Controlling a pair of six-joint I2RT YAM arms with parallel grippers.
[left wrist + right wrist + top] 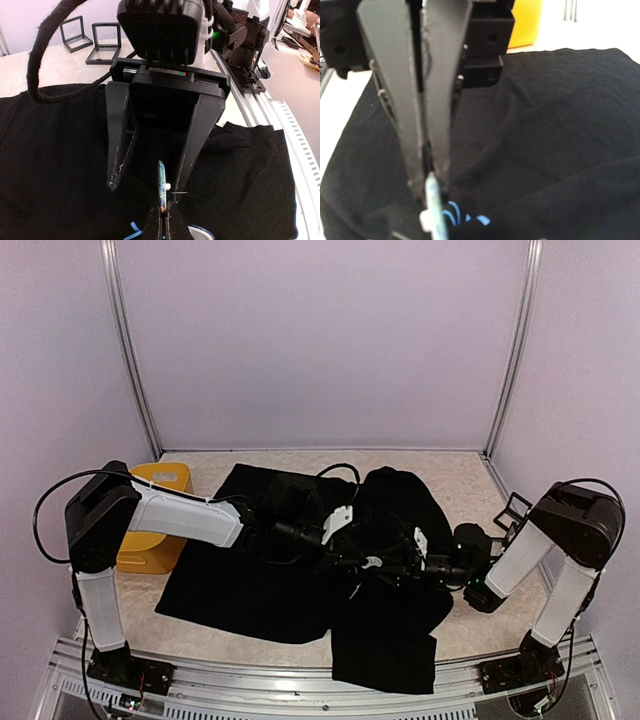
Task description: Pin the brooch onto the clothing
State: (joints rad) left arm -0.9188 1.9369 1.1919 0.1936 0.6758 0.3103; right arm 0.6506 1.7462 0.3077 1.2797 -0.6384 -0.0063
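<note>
1. Between the fingers of the left gripper [147,186], over the middle of the T-shirt [240,590], the brooch [161,187] stands on edge. It is thin and blue-green, with a small white fitting and a fine pin pointing sideways.
2. Right gripper [429,187]: jaws part open around the brooch, not yet gripping it.
3. Left gripper: jaws closed tight on the edge of the brooch, holding it upright. The brooch sits nearer the right gripper's finger on the right of the left wrist view. Whether the pin touches that finger cannot be told.
4. The T-shirt is black, rumpled and spread over the table [460,480], directly beneath both grippers.
5. A light-blue mark [455,215] shows on the fabric just beside the brooch. Only a few strokes are visible, and they cannot be read as writing.
6. A yellow box [150,520] stands at the shirt's left edge, beside the left arm.
7. Two black frames [105,42] lie on the table near the right arm, clear of the shirt.
</note>
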